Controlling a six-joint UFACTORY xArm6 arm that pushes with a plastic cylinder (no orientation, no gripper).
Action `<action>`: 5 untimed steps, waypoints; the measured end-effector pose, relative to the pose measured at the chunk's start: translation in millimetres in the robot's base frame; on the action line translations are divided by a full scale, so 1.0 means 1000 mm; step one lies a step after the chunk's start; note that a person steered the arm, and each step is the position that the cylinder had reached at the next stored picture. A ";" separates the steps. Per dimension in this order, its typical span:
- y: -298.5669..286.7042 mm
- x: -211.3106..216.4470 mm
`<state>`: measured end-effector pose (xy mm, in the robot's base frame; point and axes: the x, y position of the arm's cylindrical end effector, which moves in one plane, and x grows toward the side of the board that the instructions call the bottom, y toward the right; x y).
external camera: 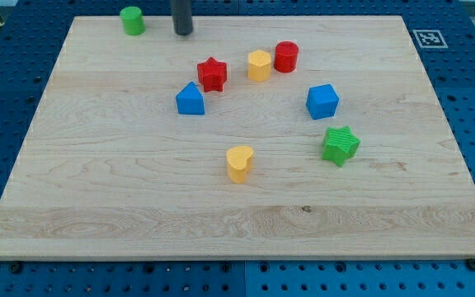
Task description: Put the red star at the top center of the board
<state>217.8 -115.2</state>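
The red star (212,73) lies on the wooden board (97,165), a little left of centre in the upper part. My tip (183,32) rests near the board's top edge, up and to the left of the red star, with a clear gap between them. A blue block (190,99) with a peaked top sits just below-left of the star. A yellow hexagonal block (259,65) is to the star's right, and a red cylinder (286,57) stands beside that.
A green cylinder (132,20) stands at the top left, left of my tip. A blue cube (322,101) and a green star (340,145) are at the right. A yellow heart (239,163) lies near the middle. A marker tag (429,38) sits off the top right corner.
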 end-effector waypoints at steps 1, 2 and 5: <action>-0.031 -0.020; -0.063 -0.026; 0.026 0.007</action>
<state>224.9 -89.6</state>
